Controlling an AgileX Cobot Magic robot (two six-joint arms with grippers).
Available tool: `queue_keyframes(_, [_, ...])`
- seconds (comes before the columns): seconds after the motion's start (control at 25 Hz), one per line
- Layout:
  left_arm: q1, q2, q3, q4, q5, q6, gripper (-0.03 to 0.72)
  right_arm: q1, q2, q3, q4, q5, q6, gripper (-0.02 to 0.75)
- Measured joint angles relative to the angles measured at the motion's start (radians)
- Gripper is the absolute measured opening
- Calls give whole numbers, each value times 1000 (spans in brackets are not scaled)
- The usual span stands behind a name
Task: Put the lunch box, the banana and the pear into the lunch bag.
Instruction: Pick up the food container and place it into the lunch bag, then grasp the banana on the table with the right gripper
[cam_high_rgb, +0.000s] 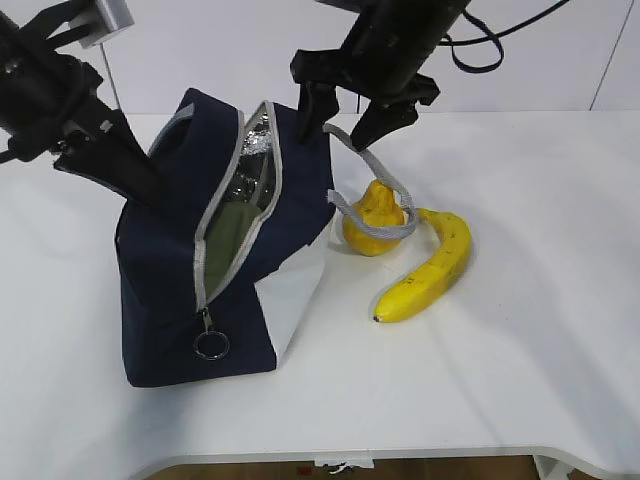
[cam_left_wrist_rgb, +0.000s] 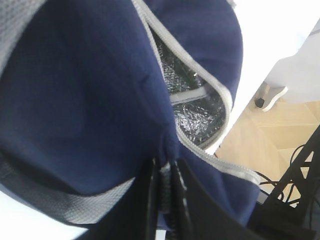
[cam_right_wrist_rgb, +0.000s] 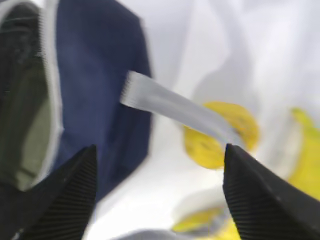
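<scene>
Two fruits (cam_high_rgb: 374, 222) beside lunch bag (cam_high_rgb: 170, 260), unzipped

Navy lunch bag (cam_high_rgb: 165, 270) upright on table, zipper open, sage-green lunch box (cam_high_rgb: 232, 240) lid visible inside. Pear (cam_high_rgb: 372, 222) just right of bag, under grey strap; banana (cam_high_rgb: 430, 268) touching pear's right side.

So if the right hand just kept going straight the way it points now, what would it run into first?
Most likely the grey strap handle of the lunch bag, which crosses between the open right hand's fingers. The pear lies just beyond it. Depth is hard to judge.
</scene>
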Motion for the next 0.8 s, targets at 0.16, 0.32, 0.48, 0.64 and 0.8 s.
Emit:
queue_keyframes(0.16, [0,0,0,0,0,0,17,0,-9,-7,-52,4,39,590])
queue_keyframes(0.32, [0,0,0,2,0,0,17,0,-55,26,-157,7,69,588])
queue_keyframes(0.48, [0,0,0,4,0,0,17,0,-153,133,-271,9,101,588])
queue_keyframes(0.64, [0,0,0,7,2,0,17,0,-225,261,-338,11,156,588])
queue_keyframes(0.8, [0,0,0,7,2,0,17,0,-253,372,-362,11,215,588])
